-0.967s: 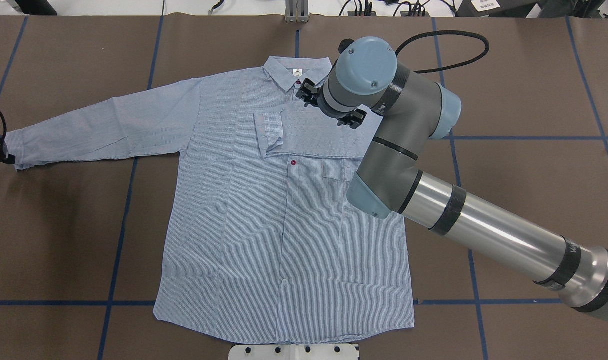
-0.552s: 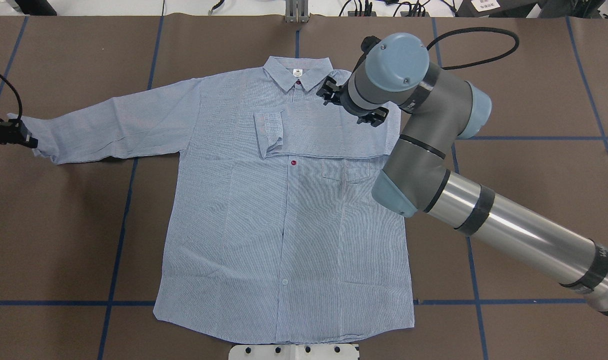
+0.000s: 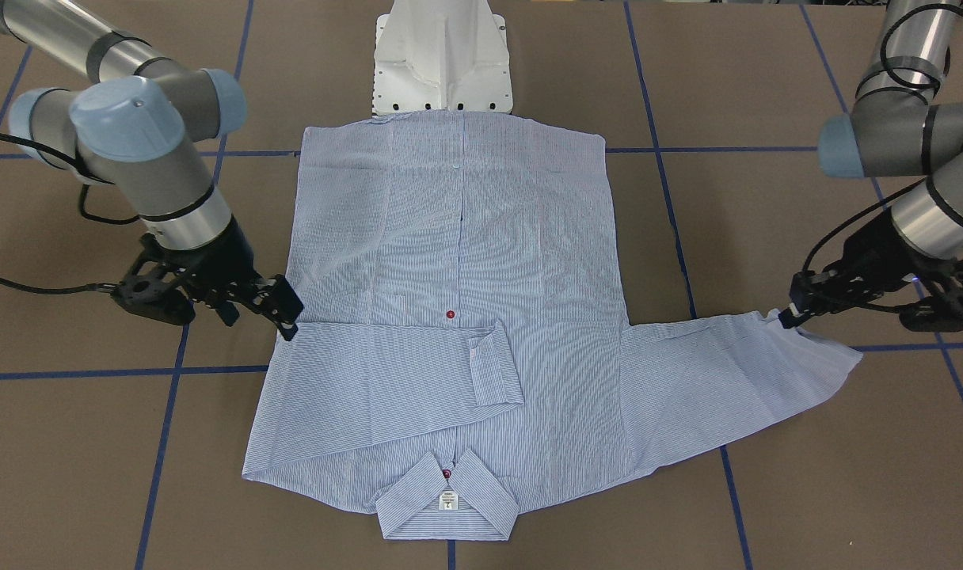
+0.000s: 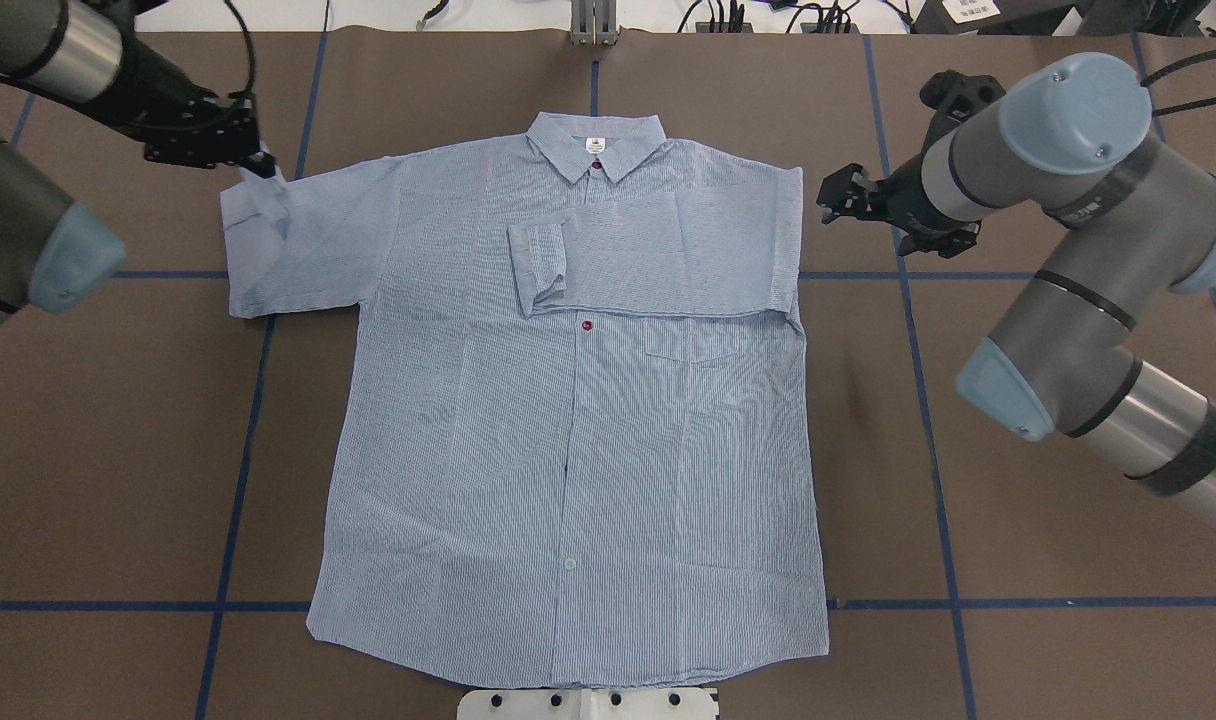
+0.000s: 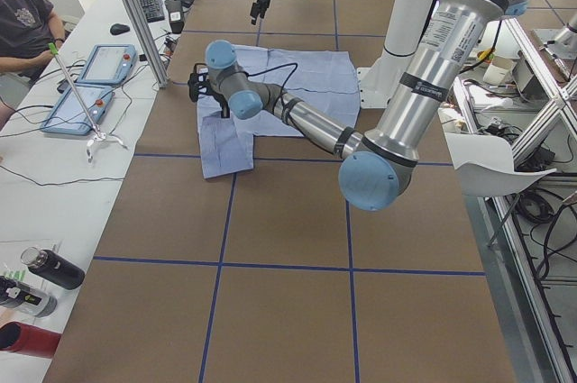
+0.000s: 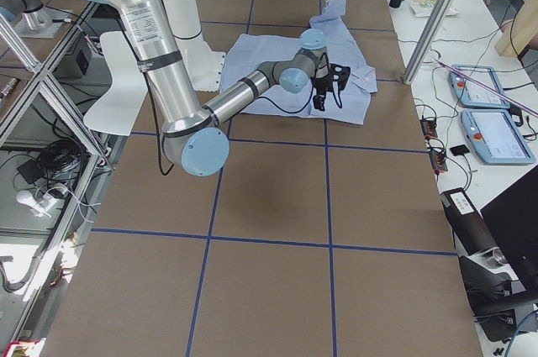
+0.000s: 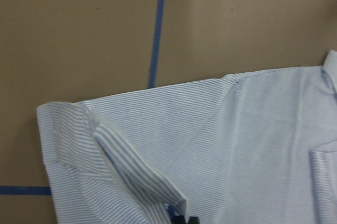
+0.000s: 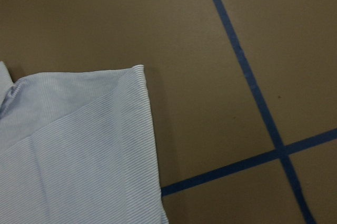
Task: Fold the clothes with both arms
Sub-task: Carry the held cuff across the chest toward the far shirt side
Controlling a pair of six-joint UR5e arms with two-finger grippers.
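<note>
Folding the sleeve (image 4: 308, 240) over the shirt (image 4: 568, 450): jaws of the left arm (image 4: 8, 200) grip its cuff (image 4: 250, 205); jaws of the right arm (image 4: 1068, 170) hang open, empty. Next, I think, carry the cuff inward.

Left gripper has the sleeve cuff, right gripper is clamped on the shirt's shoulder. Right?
No. The right gripper grips nothing: it hangs off the shirt, beside its shoulder, over the table, as the overhead view shows. The left gripper does hold the cuff.
</note>
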